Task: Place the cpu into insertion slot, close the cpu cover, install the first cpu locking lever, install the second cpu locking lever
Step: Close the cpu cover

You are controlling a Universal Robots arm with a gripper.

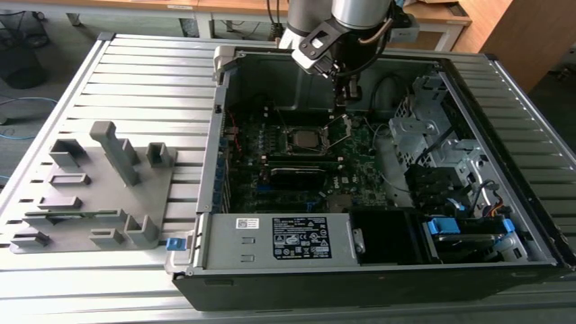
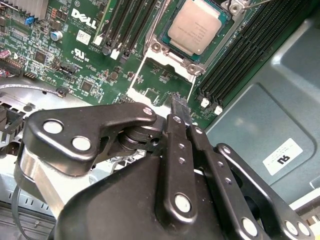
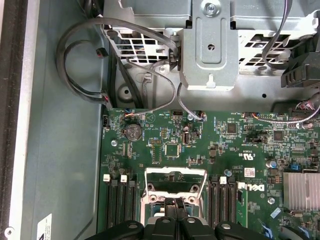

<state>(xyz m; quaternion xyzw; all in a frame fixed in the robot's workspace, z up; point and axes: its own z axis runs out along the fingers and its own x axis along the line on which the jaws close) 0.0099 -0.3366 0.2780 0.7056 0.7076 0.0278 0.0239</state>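
Hangs low inside the open grey metal computer case (image 1: 360,287), over the dark green circuit board (image 3: 220,142). Presses the black gripper (image 3: 175,202) fingers together, tips near the thin silvery square-frame cpu cover (image 3: 175,172) (raised on its hinge; not held). Shows, in the second wrist view, the pale silver-grey square cpu (image 2: 196,26) seated in the silver-rimmed square insertion slot (image 2: 172,55).
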